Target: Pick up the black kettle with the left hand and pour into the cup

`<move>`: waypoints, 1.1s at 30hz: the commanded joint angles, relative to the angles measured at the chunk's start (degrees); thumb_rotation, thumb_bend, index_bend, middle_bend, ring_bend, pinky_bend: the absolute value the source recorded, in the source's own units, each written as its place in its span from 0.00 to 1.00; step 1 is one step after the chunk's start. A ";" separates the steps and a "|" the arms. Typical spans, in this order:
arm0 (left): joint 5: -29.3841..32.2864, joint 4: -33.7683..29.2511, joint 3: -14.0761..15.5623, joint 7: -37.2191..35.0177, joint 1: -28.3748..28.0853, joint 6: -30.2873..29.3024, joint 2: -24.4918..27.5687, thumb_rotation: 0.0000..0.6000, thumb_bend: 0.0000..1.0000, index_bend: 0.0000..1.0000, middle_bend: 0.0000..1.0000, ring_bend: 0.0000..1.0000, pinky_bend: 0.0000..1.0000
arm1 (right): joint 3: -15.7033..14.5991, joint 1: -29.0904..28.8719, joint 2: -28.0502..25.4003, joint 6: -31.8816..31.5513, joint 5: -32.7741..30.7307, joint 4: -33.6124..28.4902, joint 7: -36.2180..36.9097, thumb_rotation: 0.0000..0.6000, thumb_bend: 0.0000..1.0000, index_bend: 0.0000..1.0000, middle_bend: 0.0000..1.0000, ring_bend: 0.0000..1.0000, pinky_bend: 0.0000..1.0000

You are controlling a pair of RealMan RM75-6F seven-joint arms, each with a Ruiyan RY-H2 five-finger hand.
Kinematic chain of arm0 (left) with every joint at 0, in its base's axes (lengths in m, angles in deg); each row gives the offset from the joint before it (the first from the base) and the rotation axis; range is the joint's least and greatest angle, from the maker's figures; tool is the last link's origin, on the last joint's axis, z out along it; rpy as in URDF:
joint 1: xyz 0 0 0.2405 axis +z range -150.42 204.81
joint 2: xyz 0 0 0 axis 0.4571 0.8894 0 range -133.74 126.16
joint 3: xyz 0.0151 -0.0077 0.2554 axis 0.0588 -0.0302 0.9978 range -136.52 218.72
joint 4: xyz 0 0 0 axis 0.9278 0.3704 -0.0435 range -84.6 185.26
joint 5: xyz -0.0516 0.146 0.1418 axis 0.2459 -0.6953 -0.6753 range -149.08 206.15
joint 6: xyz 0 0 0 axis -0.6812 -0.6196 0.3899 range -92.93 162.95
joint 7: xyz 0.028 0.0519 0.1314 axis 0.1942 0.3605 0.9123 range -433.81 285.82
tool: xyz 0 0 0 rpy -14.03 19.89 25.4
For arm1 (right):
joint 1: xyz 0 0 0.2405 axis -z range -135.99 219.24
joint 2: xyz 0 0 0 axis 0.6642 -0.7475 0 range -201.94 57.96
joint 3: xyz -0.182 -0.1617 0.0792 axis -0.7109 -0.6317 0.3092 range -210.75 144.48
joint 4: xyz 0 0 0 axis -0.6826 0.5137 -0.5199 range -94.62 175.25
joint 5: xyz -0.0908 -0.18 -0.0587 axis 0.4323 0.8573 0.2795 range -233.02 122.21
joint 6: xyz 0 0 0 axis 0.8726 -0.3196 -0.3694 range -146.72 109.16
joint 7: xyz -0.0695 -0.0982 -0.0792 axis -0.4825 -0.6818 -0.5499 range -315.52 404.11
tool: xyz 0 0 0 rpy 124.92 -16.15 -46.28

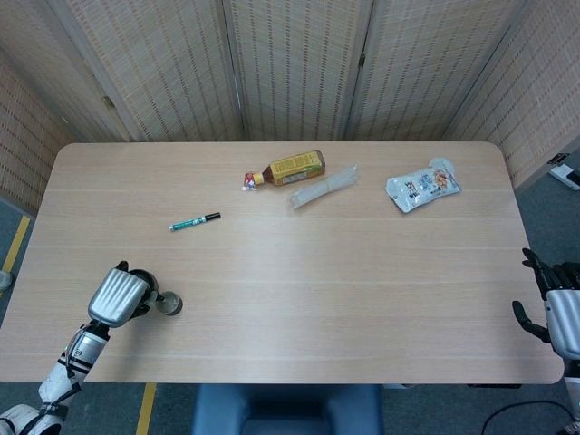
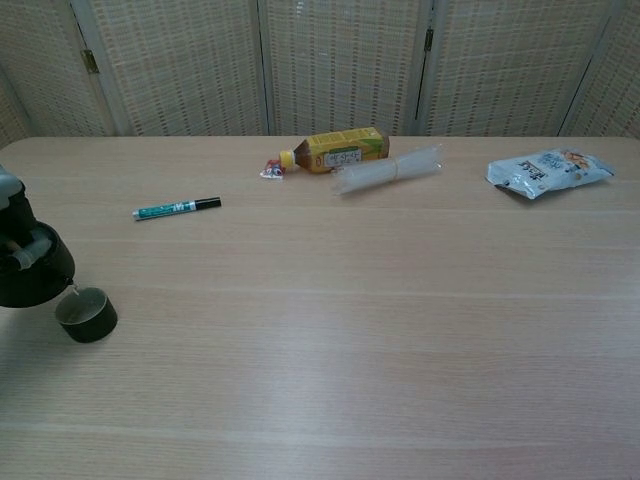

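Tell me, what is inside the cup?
The cup looks dark inside; the kettle spout sits at its rim. I cannot tell how full it is; shadow hides the contents.

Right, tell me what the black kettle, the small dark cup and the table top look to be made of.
Black kettle: probably plastic or coated metal; dark, dull sheen. Small dark cup: unclear, perhaps glazed ceramic or plastic; smooth olive-dark wall, pale rim. Table top: light wood-grain laminate or veneer; straight streaks, soft glare.

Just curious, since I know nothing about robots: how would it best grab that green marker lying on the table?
Probably across the middle of its barrel, coming straight down from above. The marker lies flat on the table, long and thin, with bare wood on both sides for fingers.
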 commanded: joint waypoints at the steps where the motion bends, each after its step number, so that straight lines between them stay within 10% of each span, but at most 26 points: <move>1: -0.31 1.41 -0.51 -4.53 0.34 -1.22 -0.61 0.79 0.56 1.00 1.00 0.92 0.45 | 0.08 -0.07 -0.01 0.00 0.01 -0.11 -0.13 1.00 0.39 0.06 0.27 0.29 0.19; 15: 3.32 4.26 -5.55 -28.66 -1.26 -0.24 -2.06 0.78 0.56 1.00 1.00 0.92 0.39 | 0.44 -0.18 0.16 -0.21 -0.24 -0.43 -0.26 1.00 0.39 0.07 0.27 0.29 0.19; 33: 8.84 10.98 -9.33 -37.02 -8.44 11.04 -8.07 0.70 0.52 1.00 1.00 0.92 0.28 | 0.17 0.21 0.43 -0.11 -0.56 0.70 0.92 1.00 0.39 0.07 0.28 0.29 0.19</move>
